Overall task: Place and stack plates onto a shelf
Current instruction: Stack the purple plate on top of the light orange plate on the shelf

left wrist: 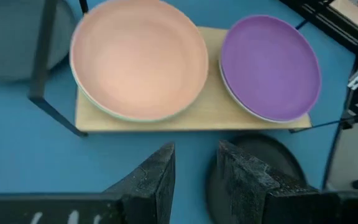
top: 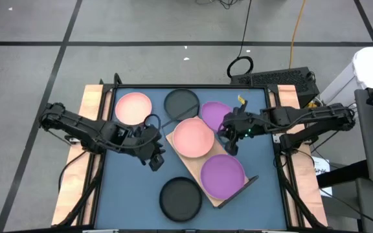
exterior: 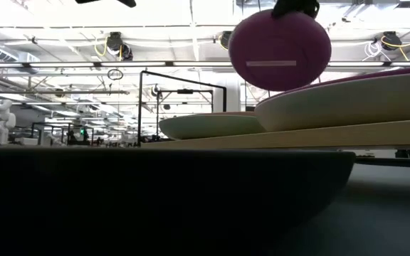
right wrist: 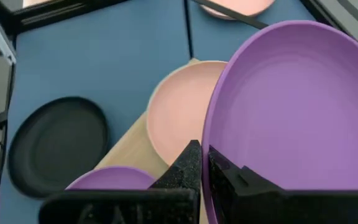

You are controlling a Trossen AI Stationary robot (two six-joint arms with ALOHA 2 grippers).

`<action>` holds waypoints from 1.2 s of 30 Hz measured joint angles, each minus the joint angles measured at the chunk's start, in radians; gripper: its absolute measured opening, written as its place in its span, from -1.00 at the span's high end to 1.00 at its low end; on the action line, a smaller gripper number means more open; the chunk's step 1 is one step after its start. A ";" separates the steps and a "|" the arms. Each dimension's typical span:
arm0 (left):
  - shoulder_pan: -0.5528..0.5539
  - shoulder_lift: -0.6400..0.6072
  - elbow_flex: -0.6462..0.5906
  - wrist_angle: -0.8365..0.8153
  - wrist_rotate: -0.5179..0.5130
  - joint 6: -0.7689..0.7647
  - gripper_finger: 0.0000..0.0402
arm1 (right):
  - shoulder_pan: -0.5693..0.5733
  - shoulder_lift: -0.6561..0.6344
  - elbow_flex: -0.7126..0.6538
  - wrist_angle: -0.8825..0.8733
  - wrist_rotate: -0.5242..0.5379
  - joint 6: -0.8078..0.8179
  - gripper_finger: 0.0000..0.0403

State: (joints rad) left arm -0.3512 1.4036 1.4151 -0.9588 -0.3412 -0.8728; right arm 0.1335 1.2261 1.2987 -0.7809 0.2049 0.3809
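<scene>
Hovering beside the shelf (top: 217, 169), right gripper (top: 229, 137) pinches a purple plate (top: 214, 114) by its rim (tilted), pink plate (top: 193, 137) just below-left, nearer than left gripper (top: 154, 157), half-open, empty

No legible text, label, brand, number or sign was present in any view. The plates, the shelf and the worktop carried no readable markings.

Grey floor (top: 141, 26) with dark lines; ceiling lights (exterior: 84, 11) overhead.
</scene>
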 joint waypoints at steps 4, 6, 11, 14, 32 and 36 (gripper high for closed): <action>-0.049 0.000 0.000 -0.005 -0.004 -0.079 0.38 | 0.052 0.049 0.042 -0.004 0.028 0.002 1.00; -0.076 0.000 0.000 -0.009 -0.018 -0.112 0.38 | 0.072 0.071 0.062 -0.002 0.031 0.003 1.00; -0.135 0.000 0.000 -0.036 -0.058 -0.183 0.38 | 0.114 0.128 0.106 0.007 0.031 0.001 1.00; -0.164 0.000 0.000 -0.059 -0.071 -0.223 0.38 | 0.133 0.159 0.124 0.013 0.030 -0.002 1.00; -0.227 0.000 0.000 -0.090 -0.141 -0.322 0.38 | 0.144 0.345 0.132 0.146 0.034 -0.165 1.00; -0.227 0.000 0.000 -0.087 -0.141 -0.342 0.38 | 0.135 0.388 0.132 0.142 0.035 -0.223 1.00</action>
State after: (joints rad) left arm -0.5785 1.4036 1.4151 -1.0458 -0.4824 -1.2148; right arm 0.2688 1.6141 1.4311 -0.6391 0.2398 0.1582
